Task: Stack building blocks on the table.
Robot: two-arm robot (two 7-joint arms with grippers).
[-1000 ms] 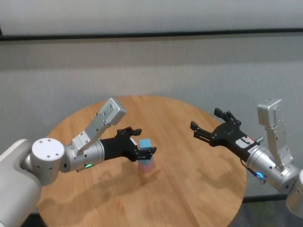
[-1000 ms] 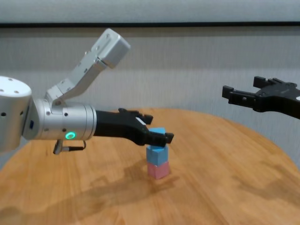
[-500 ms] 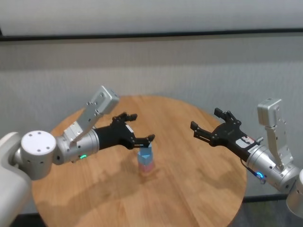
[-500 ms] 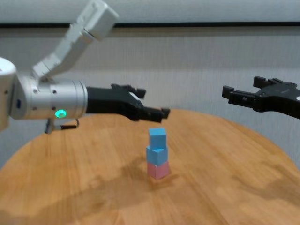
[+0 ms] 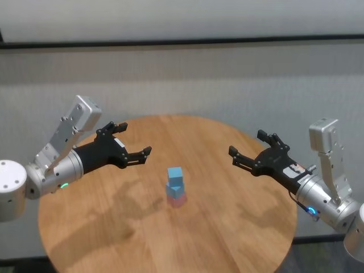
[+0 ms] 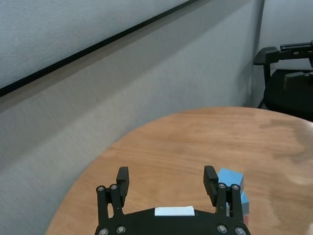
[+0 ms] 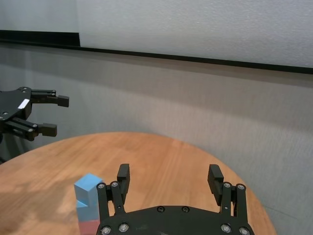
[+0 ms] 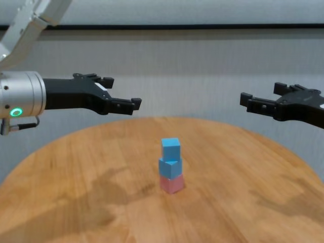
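Overhead, from the head view, the round wooden desk (image 5: 227, 227) carries a single tower of three building blocks near its middle: a pink block (image 5: 176, 197) at the base, a light blue block (image 5: 177, 183) on it, and a second light blue block (image 5: 174, 173) on top, turned a little off the one below. The left tool (image 5: 132, 147) hangs above the desk's left part, well apart from the tower, its fingers spread wide and holding nothing. The right tool (image 5: 250, 152) hovers over the desk's right part, equally clear of the blocks, fingers wide and empty.

From the chest view the tower stands upright, pink block (image 8: 171, 184) touching the desk (image 8: 243, 202), the middle blue block (image 8: 170, 167) and top blue block (image 8: 170, 149) resting one on the other. The left tool (image 8: 121, 96) is raised higher than the tower's top and off to its left side; the right tool (image 8: 263, 101) is at a similar height on the other side.

The left wrist view shows the left tool (image 6: 166, 179) with its two fingers far apart and nothing between them; the blue blocks (image 6: 231, 179) peek out just past one finger, with the desk (image 6: 195, 142) beyond.

The right wrist view shows the right tool (image 7: 169, 177) also spread wide and empty, the tower (image 7: 87, 193) partly hidden behind one finger, and the left tool (image 7: 48, 115) farther off.
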